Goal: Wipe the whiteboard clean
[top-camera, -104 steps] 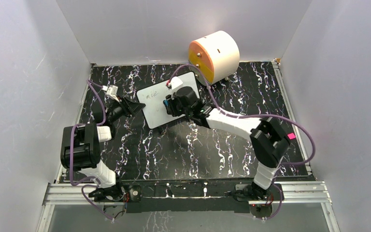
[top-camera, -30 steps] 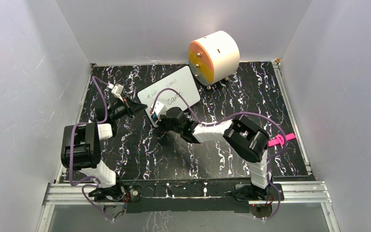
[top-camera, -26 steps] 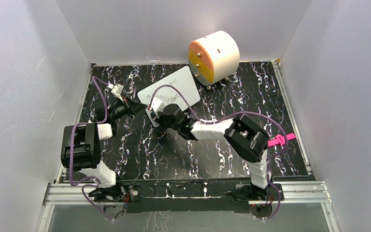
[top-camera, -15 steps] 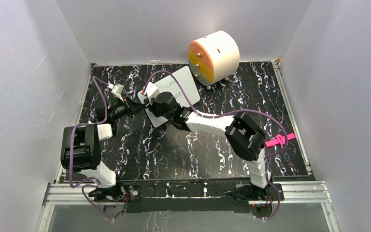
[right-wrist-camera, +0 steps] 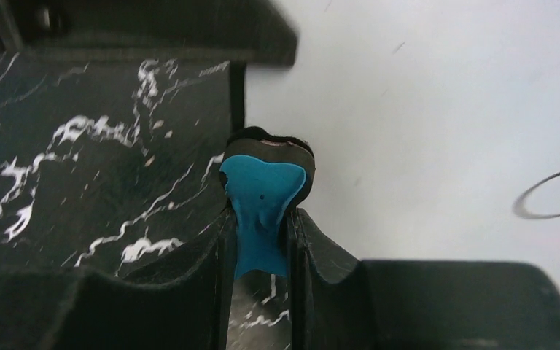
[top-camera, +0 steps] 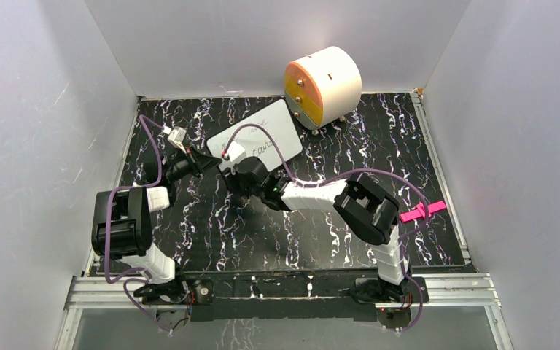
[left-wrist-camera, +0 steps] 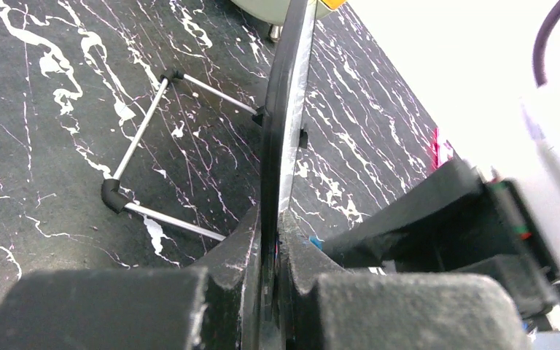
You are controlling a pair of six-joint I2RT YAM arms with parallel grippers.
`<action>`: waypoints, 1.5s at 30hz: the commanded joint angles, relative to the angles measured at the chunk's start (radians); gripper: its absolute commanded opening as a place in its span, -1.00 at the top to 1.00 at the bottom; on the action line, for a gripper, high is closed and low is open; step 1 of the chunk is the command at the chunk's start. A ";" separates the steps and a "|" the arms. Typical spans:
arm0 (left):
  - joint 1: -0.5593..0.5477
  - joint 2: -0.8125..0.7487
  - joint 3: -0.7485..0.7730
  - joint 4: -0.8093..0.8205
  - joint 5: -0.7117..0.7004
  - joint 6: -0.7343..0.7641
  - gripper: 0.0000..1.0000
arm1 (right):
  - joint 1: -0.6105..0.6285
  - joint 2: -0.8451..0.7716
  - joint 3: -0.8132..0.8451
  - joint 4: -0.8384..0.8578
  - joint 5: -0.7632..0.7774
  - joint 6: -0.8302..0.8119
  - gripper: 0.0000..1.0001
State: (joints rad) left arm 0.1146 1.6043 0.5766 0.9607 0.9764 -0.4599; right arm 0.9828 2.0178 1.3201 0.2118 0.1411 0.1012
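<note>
Right gripper (right-wrist-camera: pixel 262 237): shut tight on one blue eraser (right-wrist-camera: pixel 261 193), pad at whiteboard (right-wrist-camera: pixel 445 109) edge. Left gripper (left-wrist-camera: pixel 271 240): pinching that one board's left frame, board propped mid-left on table (top-camera: pixel 394 146). I judge it light, stiff, slick-faced, tippy; hold frame edge. One drawer unit (top-camera: pixel 323 84) behind.

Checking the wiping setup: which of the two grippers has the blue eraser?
The right gripper: it pinches the blue eraser near the whiteboard edge. The left gripper holds no eraser; it clamps the whiteboard's rim instead.
</note>
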 commanded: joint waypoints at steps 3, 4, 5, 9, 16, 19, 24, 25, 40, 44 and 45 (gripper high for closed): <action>-0.006 -0.044 0.011 -0.038 -0.007 0.044 1.00 | 0.010 0.035 -0.091 -0.061 -0.066 0.109 0.71; -0.006 -0.044 0.011 -0.038 -0.007 0.043 1.00 | 0.010 0.031 -0.096 -0.060 -0.064 0.115 0.71; -0.006 -0.044 0.011 -0.038 -0.007 0.043 1.00 | 0.010 0.022 -0.101 -0.060 -0.064 0.121 0.71; -0.005 -0.045 0.008 -0.036 -0.007 0.043 1.00 | 0.010 -0.062 -0.102 -0.068 -0.055 0.136 0.72; -0.006 -0.052 0.006 -0.039 -0.010 0.046 1.00 | 0.007 -0.250 -0.117 -0.095 0.057 0.126 0.70; -0.006 -0.055 0.003 -0.037 -0.014 0.042 1.00 | 0.004 -0.236 -0.060 -0.161 0.104 0.078 0.70; -0.006 -0.069 0.005 -0.058 -0.015 0.048 1.00 | 0.004 -0.132 0.058 -0.306 0.180 -0.011 0.70; -0.006 -0.071 0.006 -0.063 -0.015 0.050 1.00 | 0.003 -0.116 0.076 -0.324 0.184 -0.014 0.70; -0.007 -0.048 0.013 -0.050 -0.005 0.036 1.00 | 0.006 0.018 0.060 -0.070 -0.020 0.051 0.70; -0.007 -0.044 0.017 -0.055 -0.003 0.041 1.00 | 0.005 -0.022 -0.006 -0.002 0.015 0.042 0.71; -0.007 -0.042 0.018 -0.055 -0.003 0.041 1.00 | 0.003 -0.036 -0.018 0.013 0.031 0.037 0.72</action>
State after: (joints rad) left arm 0.1093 1.5639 0.5762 0.9159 0.9649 -0.4298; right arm 0.9867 2.0289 1.3710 0.0482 0.1695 0.1401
